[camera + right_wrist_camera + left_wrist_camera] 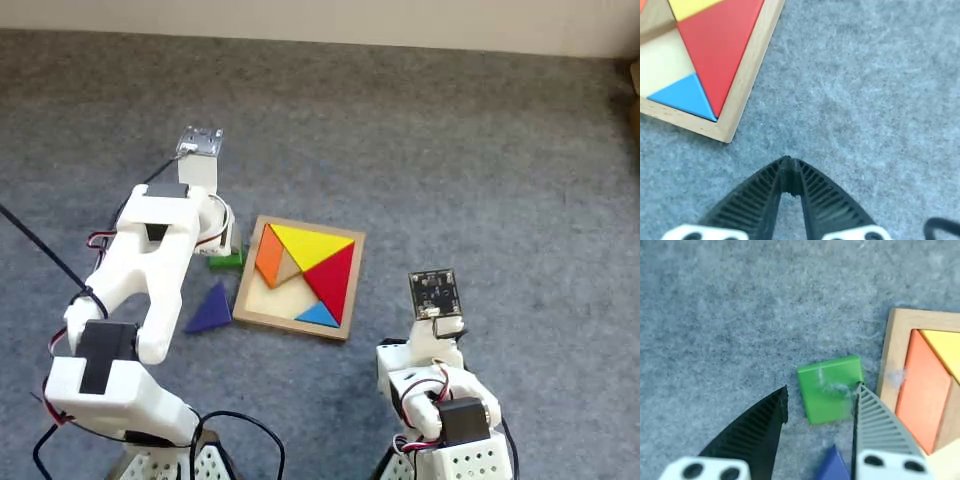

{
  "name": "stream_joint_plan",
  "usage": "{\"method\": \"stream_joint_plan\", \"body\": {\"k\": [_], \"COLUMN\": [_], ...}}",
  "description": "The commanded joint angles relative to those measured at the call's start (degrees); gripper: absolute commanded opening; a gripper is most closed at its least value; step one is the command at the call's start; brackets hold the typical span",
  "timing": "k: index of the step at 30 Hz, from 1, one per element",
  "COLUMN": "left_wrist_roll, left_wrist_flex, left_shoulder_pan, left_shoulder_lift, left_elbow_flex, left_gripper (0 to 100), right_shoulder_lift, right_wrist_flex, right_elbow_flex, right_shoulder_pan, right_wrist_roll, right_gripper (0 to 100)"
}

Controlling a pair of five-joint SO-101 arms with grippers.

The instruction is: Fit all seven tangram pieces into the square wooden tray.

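The square wooden tray (347, 290) lies on the grey carpet and holds an orange piece (268, 256), a yellow triangle (308, 245), a red triangle (335, 280) and a light blue triangle (318, 314). A green square (830, 389) lies flat on the carpet just outside the tray's left rim (890, 350). My left gripper (821, 399) stands open over it, one finger on each side, the grey fingertip (864, 405) at its edge. A dark blue triangle (210, 308) lies nearer the left arm's base. My right gripper (790, 169) is shut and empty, off the tray's near right corner (730, 131).
Grey carpet covers the whole work area. The left arm's white body (150, 265) hangs over the ground left of the tray. The right arm (435, 390) sits folded at the front right. Open carpet stretches behind and to the right of the tray.
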Motion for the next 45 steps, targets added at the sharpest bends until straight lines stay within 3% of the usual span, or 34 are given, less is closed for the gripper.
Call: {"method": "stream_joint_plan", "body": {"k": [1, 8, 14, 23, 32, 45], "left_wrist_roll": [0.70, 7.74, 8.00, 7.65, 7.82, 7.56], "left_wrist_flex": [0.44, 1.41, 4.22, 11.60, 14.86, 16.53], "left_shoulder_pan": [1.36, 1.27, 0.22, -0.04, -3.74, -3.65], "left_shoulder_lift": [-0.22, -0.13, 3.30, 12.88, 14.55, 15.08], "left_elbow_flex": [-2.77, -2.68, -4.18, -15.52, -17.80, -16.92], "left_gripper": [22, 32, 32, 20, 20, 20], "right_shoulder_lift": [-1.01, -1.01, -1.01, -1.01, -1.01, -1.01], "right_wrist_flex": [0.22, 0.22, 0.22, 0.22, 0.22, 0.22], "right_elbow_flex": [6.46, 6.46, 6.46, 6.46, 6.46, 6.46], "right_shoulder_pan": [-0.48, -0.57, -0.57, -0.57, -0.66, -0.66], "right_wrist_roll": [0.53, 0.53, 0.53, 0.53, 0.53, 0.53], "right_gripper": [1.0, 1.0, 1.0, 1.0, 1.0, 1.0]}}
